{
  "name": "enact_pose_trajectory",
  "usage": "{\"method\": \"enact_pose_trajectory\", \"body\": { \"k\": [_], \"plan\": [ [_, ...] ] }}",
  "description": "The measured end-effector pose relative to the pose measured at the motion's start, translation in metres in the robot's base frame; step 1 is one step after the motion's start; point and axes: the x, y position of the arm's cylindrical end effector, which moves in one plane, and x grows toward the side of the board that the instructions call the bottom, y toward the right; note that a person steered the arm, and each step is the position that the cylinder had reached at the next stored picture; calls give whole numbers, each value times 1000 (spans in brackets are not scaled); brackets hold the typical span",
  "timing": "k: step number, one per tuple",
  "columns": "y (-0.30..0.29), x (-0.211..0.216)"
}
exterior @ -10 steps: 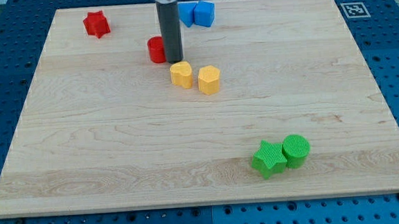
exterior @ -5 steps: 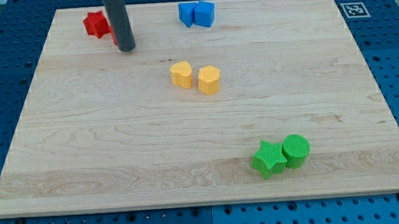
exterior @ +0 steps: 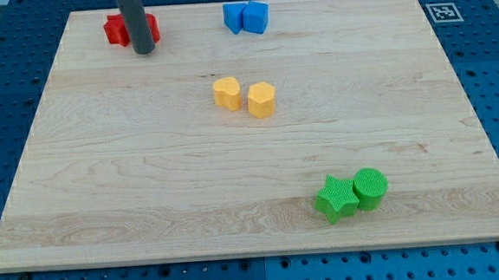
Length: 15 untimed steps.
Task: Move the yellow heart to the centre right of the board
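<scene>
The yellow heart point(exterior: 227, 94) lies a little above and left of the board's middle. A yellow hexagonal block point(exterior: 262, 99) stands just off its right side. My tip point(exterior: 143, 50) is far off at the view's top left, well left of and above the heart. The rod stands in front of two red blocks: a red star point(exterior: 116, 31) to its left and a red cylinder point(exterior: 152, 28), mostly hidden, to its right.
Two blue blocks point(exterior: 235, 17) point(exterior: 257, 17) sit together at the view's top centre. A green star point(exterior: 336, 197) and a green cylinder point(exterior: 370, 187) touch each other at the bottom right. A tag marker point(exterior: 444, 12) is at the board's top right corner.
My tip moved from just above the yellow heart up and left to the top left corner, pushing the red cylinder along until it sits by the red star. The yellow blocks did not move.
</scene>
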Motion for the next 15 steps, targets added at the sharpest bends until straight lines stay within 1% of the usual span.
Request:
{"method": "enact_pose_trajectory", "body": {
  "k": [1, 2, 4, 5, 8, 10, 11, 12, 14, 15],
  "plan": [
    [0, 26],
    [0, 33],
    [4, 58],
    [27, 71],
    [64, 77],
    [70, 77],
    [74, 85],
    [87, 85],
    [116, 108],
    [117, 122]
  ]
}}
